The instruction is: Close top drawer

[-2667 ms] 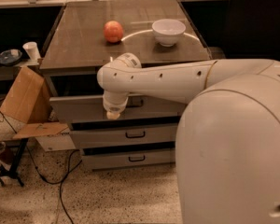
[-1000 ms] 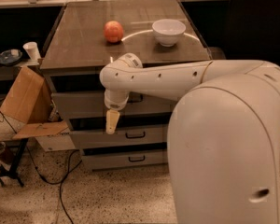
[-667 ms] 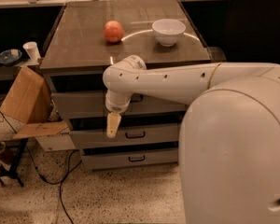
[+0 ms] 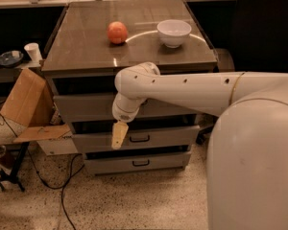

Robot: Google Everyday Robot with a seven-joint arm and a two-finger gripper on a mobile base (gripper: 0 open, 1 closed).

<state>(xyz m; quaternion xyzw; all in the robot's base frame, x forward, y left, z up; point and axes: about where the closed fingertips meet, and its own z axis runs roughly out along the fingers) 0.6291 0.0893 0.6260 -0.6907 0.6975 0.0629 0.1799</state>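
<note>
1. Centrally, a grey desk (image 4: 129, 61) with a glossy brown top stands on a speckled terrazzo floor (image 4: 134, 200).
2. On the desk top lie a round reddish fruit (image 4: 117, 32) towards the left and a white bowl (image 4: 174, 32) towards the right, apart from each other.
3. The top drawer (image 4: 81, 108) sits just under the desk top. It is pulled partly out, with a dark gap above its plain grey front.
4. Two shallower drawers sit lower in the desk: the middle drawer (image 4: 168, 138) and the bottom drawer (image 4: 158, 163), each with a black handle.
5. The white arm (image 4: 182, 87) reaches from the right across the desk's front, and its wrist covers the middle of the top drawer's panel.
6. The claw (image 4: 117, 140) points down before the middle drawer, left of that handle. It seems wide open and empty.
7. Left of the desk are a cardboard box (image 4: 24, 97), a white cup (image 4: 33, 51), a dark dish (image 4: 9, 57) and black cables (image 4: 62, 186) on the floor.
8. The robot's white body (image 4: 252, 166) fills the space right of the desk.
</note>
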